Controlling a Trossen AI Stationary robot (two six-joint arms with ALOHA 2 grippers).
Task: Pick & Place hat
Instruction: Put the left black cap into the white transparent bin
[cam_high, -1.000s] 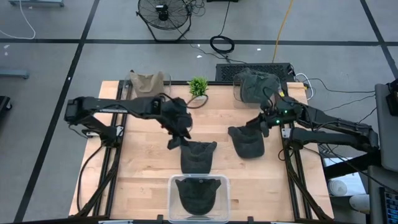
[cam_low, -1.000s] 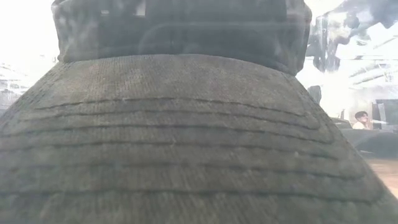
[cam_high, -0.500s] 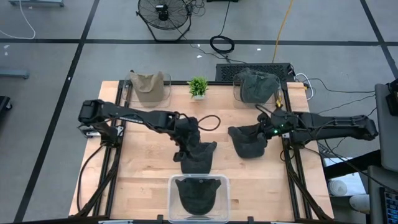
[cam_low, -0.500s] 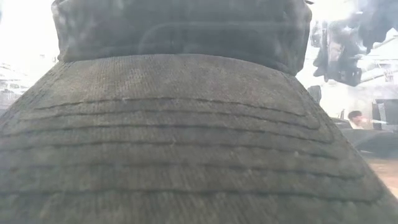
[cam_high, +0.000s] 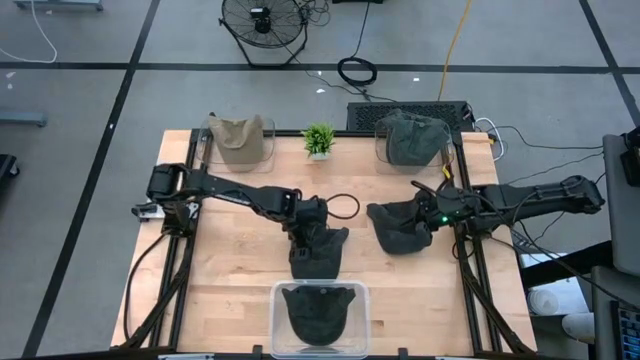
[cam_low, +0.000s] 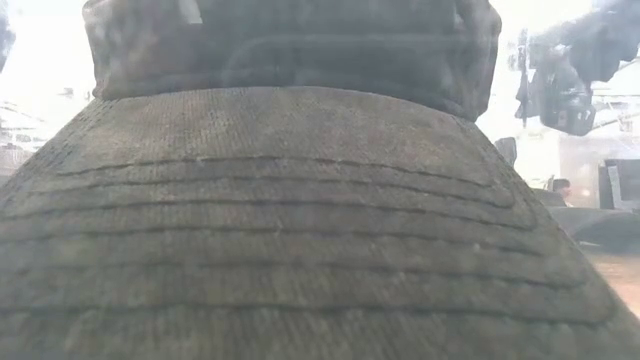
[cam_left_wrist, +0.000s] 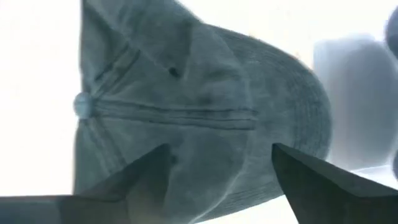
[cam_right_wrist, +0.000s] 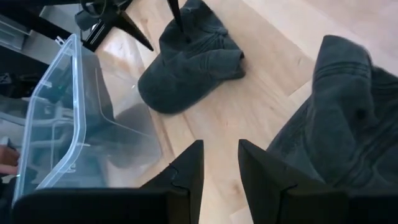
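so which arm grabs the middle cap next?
Left. Its gripper is open right over the middle cap, fingers straddling the crown. The right gripper is by the other cap.

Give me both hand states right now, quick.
Left hand: open, fingers either side of the middle dark hat, not gripping it.
Right hand: part open, holding nothing, beside the right dark hat.

hat (cam_high: 318, 251) behind bin (cam_high: 320, 291)

I see two dark jointed arms; left arm (cam_high: 225, 188) trails looped black cable; right arm (cam_high: 530, 197) shows green light.
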